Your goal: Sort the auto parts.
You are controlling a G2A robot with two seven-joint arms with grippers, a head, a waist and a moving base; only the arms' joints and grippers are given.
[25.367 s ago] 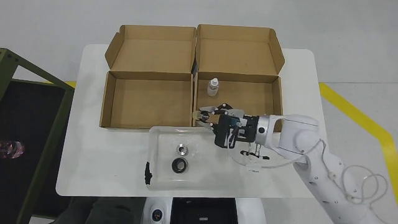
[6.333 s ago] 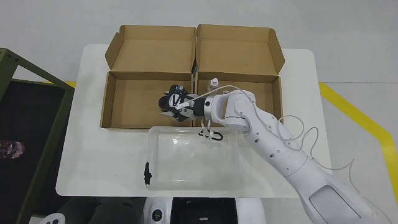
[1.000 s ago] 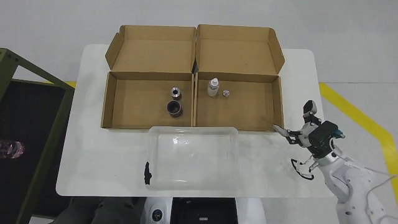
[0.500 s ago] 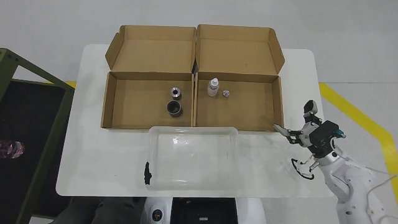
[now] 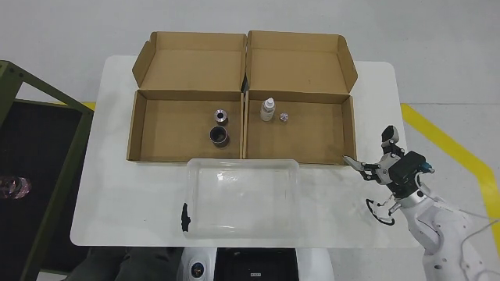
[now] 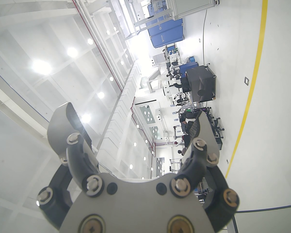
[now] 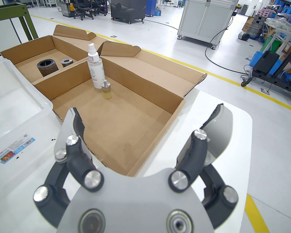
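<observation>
Right gripper (image 7: 146, 113) (beside the right box (image 5: 312, 136)) hangs spread, empty, over the table (image 5: 141, 195) edge; left gripper (image 6: 135, 127) likewise spread.

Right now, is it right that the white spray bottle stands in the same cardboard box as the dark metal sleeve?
Not quite: the white spray bottle stands in the neighbouring cardboard box, beside a small capped vial, not with the dark metal sleeve; the right wrist view shows it.

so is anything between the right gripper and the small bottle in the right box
Only the side wall of the right box, just ahead of the open right gripper. Past it the floor is bare to the small bottle; the spray bottle stands beyond it.
</observation>
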